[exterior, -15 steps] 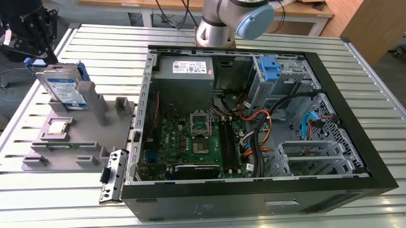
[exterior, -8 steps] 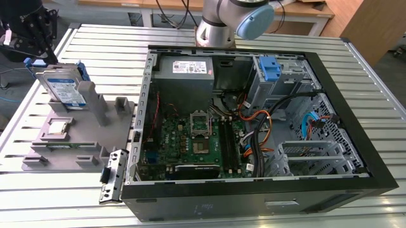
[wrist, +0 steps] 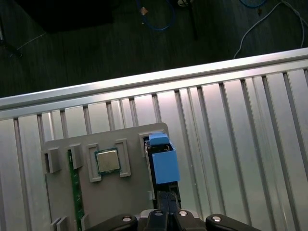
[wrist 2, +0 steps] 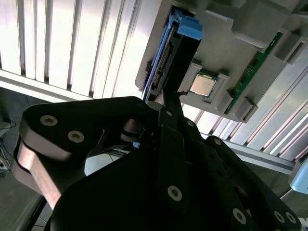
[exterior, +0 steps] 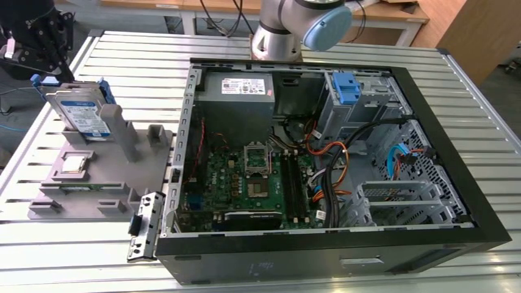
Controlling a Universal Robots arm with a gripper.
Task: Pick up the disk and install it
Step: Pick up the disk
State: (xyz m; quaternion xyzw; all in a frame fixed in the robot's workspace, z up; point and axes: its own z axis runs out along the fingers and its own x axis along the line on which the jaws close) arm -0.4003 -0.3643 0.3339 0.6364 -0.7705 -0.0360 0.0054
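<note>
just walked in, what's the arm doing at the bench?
The arm's gripper is right at the upper end of the disk, which stands on edge in the grey holder at the exterior view's left. Whether it has a grip can't be told. The disk is not in the open PC case yet.

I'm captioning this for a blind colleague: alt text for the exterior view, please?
A gripper hangs at the top of a disk standing on edge in a grey holder, at the exterior view's left. An open computer case lies beside it on a slatted table.
</note>
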